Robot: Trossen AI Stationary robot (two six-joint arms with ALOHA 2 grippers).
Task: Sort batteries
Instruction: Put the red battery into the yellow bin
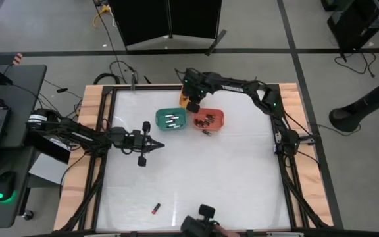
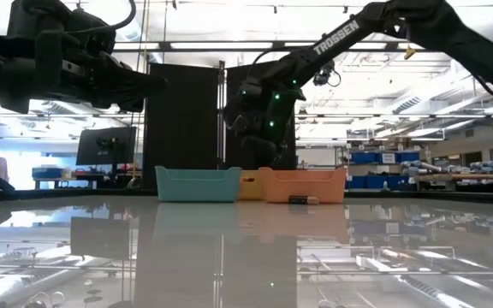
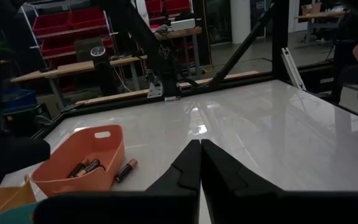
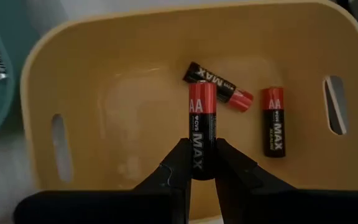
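A: Where are the batteries?
B: One black-and-red AA cell (image 4: 202, 127) hangs over the yellow bin (image 4: 67, 87), where two more (image 4: 218, 84) lie flat. Others fill the teal bin (image 1: 170, 120) and orange bin (image 1: 208, 119).
A: Any strays?
B: Two (image 1: 156, 209) on the desk (image 1: 229, 178).

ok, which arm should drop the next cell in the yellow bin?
Right. Its claw already grips an AA cell above the yellow bin; the left claw is shut, empty, mid-table.
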